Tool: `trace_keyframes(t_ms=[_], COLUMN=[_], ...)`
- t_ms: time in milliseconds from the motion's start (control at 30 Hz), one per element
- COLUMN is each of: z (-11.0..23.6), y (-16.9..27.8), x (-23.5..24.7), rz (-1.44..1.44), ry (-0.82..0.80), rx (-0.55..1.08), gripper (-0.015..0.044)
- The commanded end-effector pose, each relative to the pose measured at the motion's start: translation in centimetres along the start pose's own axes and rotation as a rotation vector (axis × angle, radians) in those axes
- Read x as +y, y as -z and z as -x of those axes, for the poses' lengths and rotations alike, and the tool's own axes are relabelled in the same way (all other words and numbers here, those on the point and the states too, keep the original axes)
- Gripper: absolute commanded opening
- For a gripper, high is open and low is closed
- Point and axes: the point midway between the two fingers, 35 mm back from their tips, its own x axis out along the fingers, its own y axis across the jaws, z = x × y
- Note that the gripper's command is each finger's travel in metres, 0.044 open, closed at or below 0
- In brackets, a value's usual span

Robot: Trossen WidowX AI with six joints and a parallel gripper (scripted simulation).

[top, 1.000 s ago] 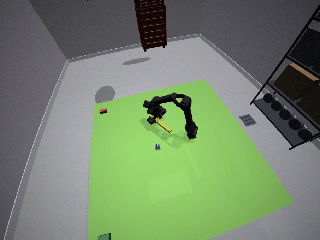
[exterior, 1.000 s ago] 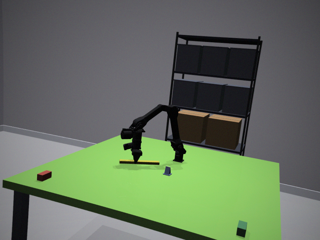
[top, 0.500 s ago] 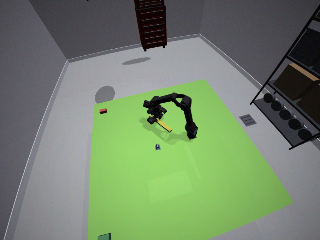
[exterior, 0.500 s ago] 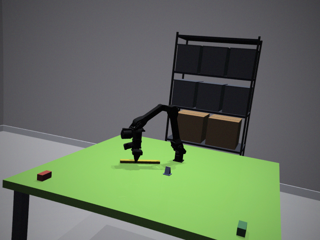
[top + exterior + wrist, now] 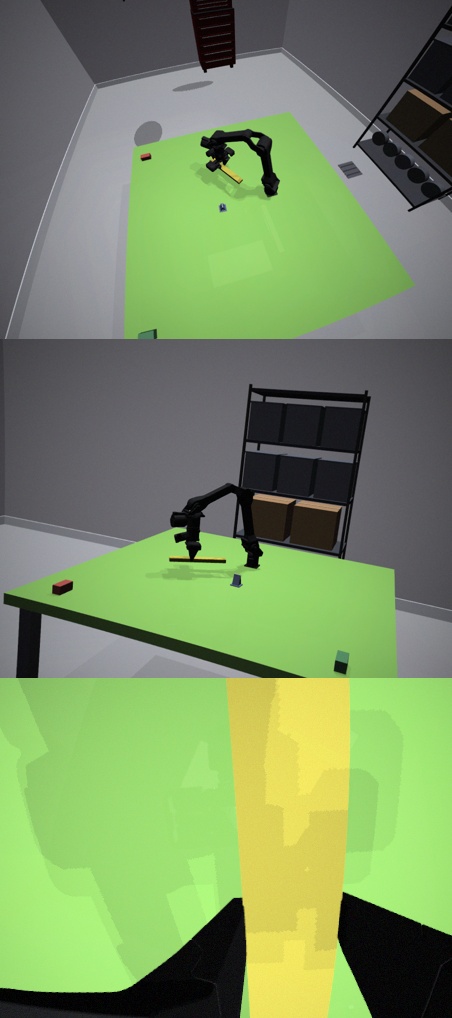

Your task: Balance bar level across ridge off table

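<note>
A long yellow bar hangs level a little above the green table, with its shadow on the top below it. My gripper points straight down and is shut on the bar, left of the bar's middle. In the wrist view both black fingers press on the bar's long sides. The ridge, a small blue-grey wedge, stands upright on the table, nearer the front and a little right of the bar, apart from it.
A red block lies near the table's left edge. A green block stands at the front corner. The arm's base stands right of the bar. A shelf rack stands behind the table.
</note>
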Motion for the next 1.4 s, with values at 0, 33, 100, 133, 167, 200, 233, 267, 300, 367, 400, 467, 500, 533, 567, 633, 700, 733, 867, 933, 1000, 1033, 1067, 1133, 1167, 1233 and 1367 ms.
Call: trace_keyframes(t_ms=[0, 33, 100, 133, 167, 200, 233, 267, 300, 367, 400, 467, 500, 533, 567, 633, 700, 733, 867, 933, 1000, 1033, 1067, 1133, 1167, 1233, 1367], z=[1.4, 1.6, 2.2, 2.4, 2.7, 2.9, 3.2, 3.5, 3.7, 4.2, 4.5, 5.0, 5.3, 5.5, 5.6, 5.7, 5.7, 5.7, 5.7, 5.7, 5.7, 5.7, 5.7, 5.7, 5.7, 5.7, 5.7], y=[-0.2, -0.2, -0.2, -0.2, -0.2, -0.1, -0.1, -0.1, 0.0, 0.0, 0.1, 0.1, 0.2, 0.2, 0.2, 0.3, 0.4, 0.6, 1.2, 1.5, 1.9, 2.0, 2.2, 2.6, 2.8, 3.1, 4.0], x=[0.0, 0.0, 0.0, 0.0, 0.0, 0.0, 0.0, 0.0, 0.0, 0.0, 0.0, -0.1, -0.1, -0.1, -0.1, 0.0, 0.5, 0.8, 2.3, 3.0, 3.8, 4.1, 4.5, 5.2, 5.5, 6.2, 7.6], rz=[0.003, 0.004, 0.004, 0.004, 0.004, 0.004, 0.004, 0.005, 0.005, 0.005, 0.005, 0.006, 0.006, 0.006, 0.006, 0.009, 0.029, 0.045, 0.108, 0.140, 0.171, 0.187, 0.203, 0.234, 0.249, 0.280, 0.342], ry=[-0.003, -0.003, -0.003, -0.003, -0.003, -0.003, -0.003, -0.003, -0.003, -0.003, -0.003, -0.002, -0.002, -0.002, -0.002, -0.002, -0.003, -0.003, -0.004, -0.004, -0.005, -0.005, -0.006, -0.006, -0.006, -0.007, -0.008], rx=[-0.017, -0.017, -0.017, -0.017, -0.017, -0.017, -0.017, -0.017, -0.017, -0.017, -0.017, -0.017, -0.017, -0.017, -0.017, -0.017, -0.017, -0.016, -0.016, -0.016, -0.016, -0.015, -0.015, -0.015, -0.015, -0.015, -0.015], gripper=[0.0000, 0.0000, 0.0000, 0.0000, 0.0000, 0.0000, 0.0000, 0.0000, 0.0000, 0.0000, 0.0000, 0.0000, 0.0000, 0.0000, 0.0000, 0.0000, 0.0000, 0.0000, 0.0000, 0.0000, 0.0000, 0.0000, 0.0000, 0.0000, 0.0000, 0.0000, 0.0000])
